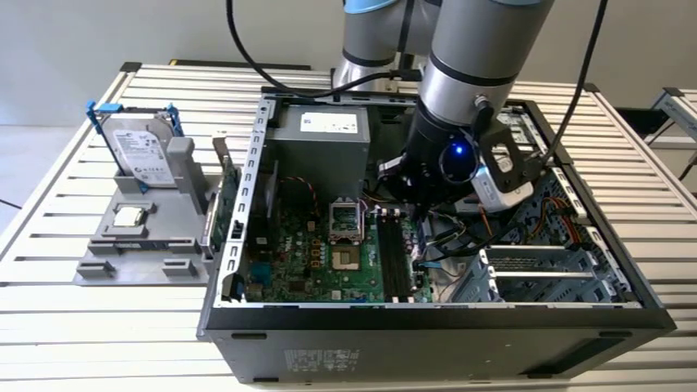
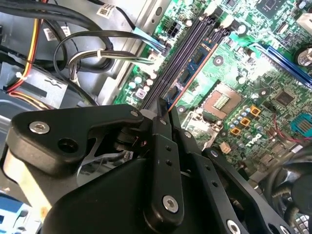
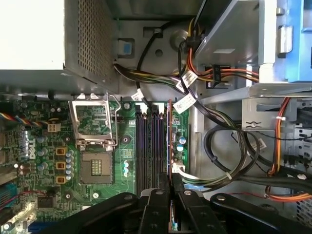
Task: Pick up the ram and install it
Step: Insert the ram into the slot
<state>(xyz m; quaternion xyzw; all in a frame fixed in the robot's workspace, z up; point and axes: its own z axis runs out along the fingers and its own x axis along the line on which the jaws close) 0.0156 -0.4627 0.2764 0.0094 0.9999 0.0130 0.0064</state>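
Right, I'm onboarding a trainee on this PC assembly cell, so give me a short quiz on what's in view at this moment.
1. True or false: the hard drive is mounted inside the computer case.
2. What does the pincer grip? A) a processor chip B) the ram C) a cable
3. Fill in: the ram stands edge-on along the motherboard's black ______ slots.
Key: 1 false, it stands in the grey holder outside the case. 2 B. 3 memory.
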